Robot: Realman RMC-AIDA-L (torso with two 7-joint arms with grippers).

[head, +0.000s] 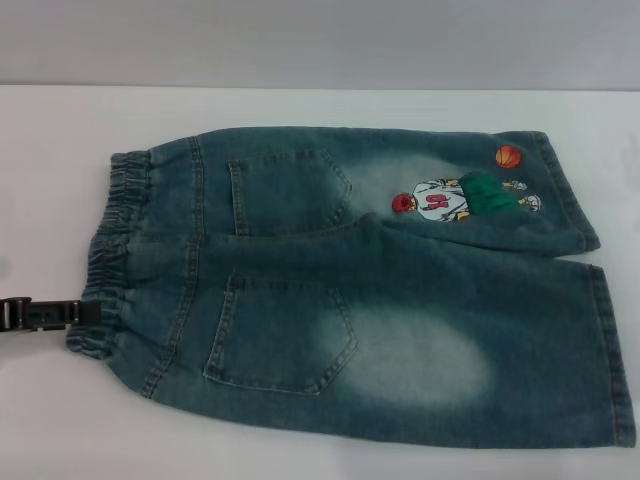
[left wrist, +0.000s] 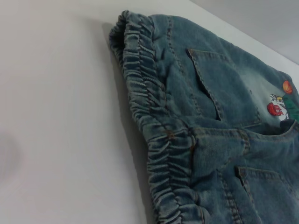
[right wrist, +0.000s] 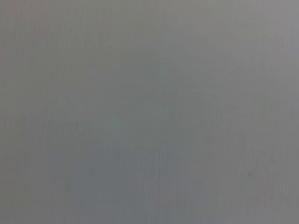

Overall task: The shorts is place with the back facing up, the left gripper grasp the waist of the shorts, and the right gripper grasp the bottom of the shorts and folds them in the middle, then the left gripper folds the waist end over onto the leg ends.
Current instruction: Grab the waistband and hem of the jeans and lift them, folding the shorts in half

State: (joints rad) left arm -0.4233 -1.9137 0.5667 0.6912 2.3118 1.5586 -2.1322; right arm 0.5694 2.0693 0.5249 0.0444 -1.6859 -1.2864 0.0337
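My left gripper [head: 85, 312] reaches the waist [head: 110, 250] at its near corner; I cannot tell how its fingers stand. The shorts [head: 380, 300] lie flat on the white table [head: 300, 105], back up: faded denim, 2 patch pockets, ruffled elastic band.

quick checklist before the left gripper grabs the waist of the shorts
1. Shorts back side up, both patch pockets showing: ok.
2. Shorts spread flat on the table, legs side by side: ok.
3. Waist uncovered and reachable: ok.
4. Left gripper at the waist edge, near its front corner: ok.
5. Left fingers open: cannot tell.
6. Right gripper at the leg hems: not ok, not in view.
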